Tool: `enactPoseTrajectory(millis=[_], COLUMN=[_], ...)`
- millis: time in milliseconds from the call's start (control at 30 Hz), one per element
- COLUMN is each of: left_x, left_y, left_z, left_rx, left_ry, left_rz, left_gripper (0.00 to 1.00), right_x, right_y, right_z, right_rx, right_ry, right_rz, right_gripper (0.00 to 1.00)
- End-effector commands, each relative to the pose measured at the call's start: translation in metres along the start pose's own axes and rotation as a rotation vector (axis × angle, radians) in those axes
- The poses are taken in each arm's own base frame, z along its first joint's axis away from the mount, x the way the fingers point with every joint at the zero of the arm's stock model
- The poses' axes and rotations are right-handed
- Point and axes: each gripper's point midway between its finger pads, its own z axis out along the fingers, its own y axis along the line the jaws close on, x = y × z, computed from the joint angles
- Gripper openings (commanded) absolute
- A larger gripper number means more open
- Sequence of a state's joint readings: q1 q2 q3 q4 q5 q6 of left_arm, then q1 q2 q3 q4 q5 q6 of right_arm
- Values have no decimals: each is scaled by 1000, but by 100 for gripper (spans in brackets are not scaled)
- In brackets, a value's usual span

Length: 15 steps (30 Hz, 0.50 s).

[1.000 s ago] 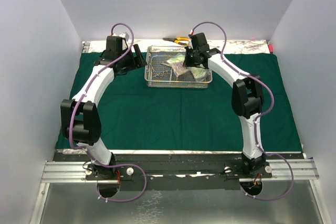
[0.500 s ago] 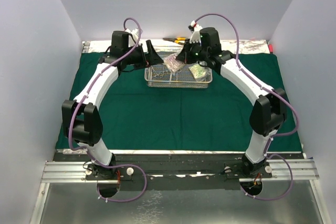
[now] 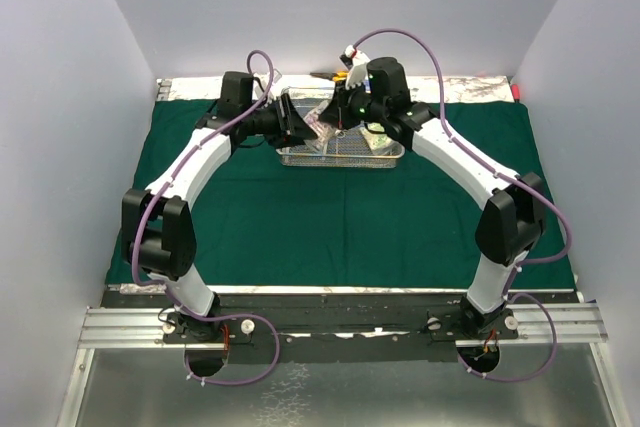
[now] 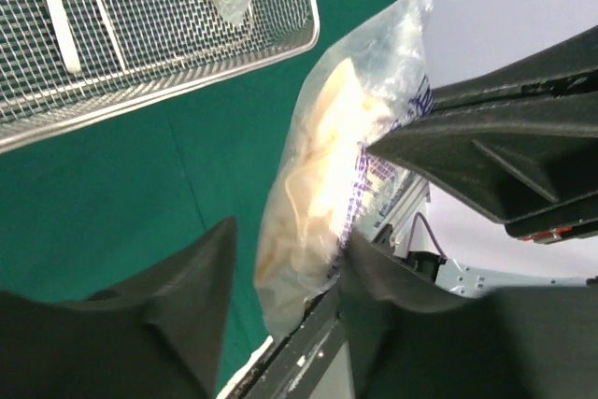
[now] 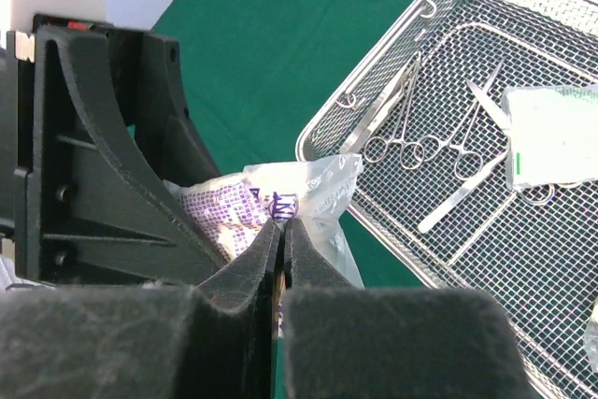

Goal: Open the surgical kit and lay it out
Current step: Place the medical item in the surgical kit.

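Both arms have swung inward since a second ago, meeting above the left end of the tray, and one packet has come up out of it. Spread flat over the tabletop, the dark green cloth wrap (image 3: 350, 217) carries the rectangular steel wire-mesh tray (image 3: 340, 163) at its far side. Hanging in the air just outside the tray's rim is a small clear plastic packet with pale contents and purple print (image 4: 318, 184). The right gripper (image 5: 282, 223) is clenched on its top edge, while the left gripper (image 4: 285, 240) is about half open, one jaw on each side of the packet's lower half, not yet pressing. This looks like a handover, and timing is the hazard: if the right lets go before the left clamps, the slick film would probably drop onto the cloth. The black fingers sit very near each other and could knock together. Slim steel forceps and clamps (image 5: 420, 147) lie in the tray beside another packet (image 5: 551, 137).
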<state>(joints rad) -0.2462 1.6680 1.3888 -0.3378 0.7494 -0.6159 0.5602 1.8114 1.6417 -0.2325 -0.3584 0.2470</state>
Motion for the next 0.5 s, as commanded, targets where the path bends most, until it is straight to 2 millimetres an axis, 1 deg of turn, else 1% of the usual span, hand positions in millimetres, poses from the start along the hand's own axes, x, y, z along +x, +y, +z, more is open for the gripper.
enactPoseTrajectory(millis=[0, 67, 133, 167, 233, 300, 367, 433, 467], left_x=[9, 9, 9, 8, 8, 8, 10, 12, 12], left_y=[-22, -24, -26, -27, -28, -29, -29, -30, -31], left_z=[-14, -16, -17, -18, -20, -23, -26, -28, -29], left_rx=[60, 66, 68, 69, 66, 63, 62, 62, 63], left_ry=[5, 6, 3, 1, -8, -18, -20, -23, -25], left_rz=[2, 3, 2, 5, 9, 15, 16, 17, 18], left_gripper=[39, 26, 16, 12, 4, 0, 0, 0, 0], right_x=[-17, -15, -13, -12, -11, -7, -2, 4, 7], right_y=[5, 5, 1, -2, -12, -23, -38, -46, -47], right_z=[-10, -10, -11, -12, -16, -22, -30, -37, -40], right_rx=[18, 18, 46, 69, 138, 217, 321, 389, 399], right_ry=[-62, -55, -58, -60, -74, -78, -80, -81, -80], right_rz=[27, 43, 78, 98, 143, 190, 259, 314, 346], right_gripper=[5, 10, 18, 22, 33, 46, 59, 67, 71])
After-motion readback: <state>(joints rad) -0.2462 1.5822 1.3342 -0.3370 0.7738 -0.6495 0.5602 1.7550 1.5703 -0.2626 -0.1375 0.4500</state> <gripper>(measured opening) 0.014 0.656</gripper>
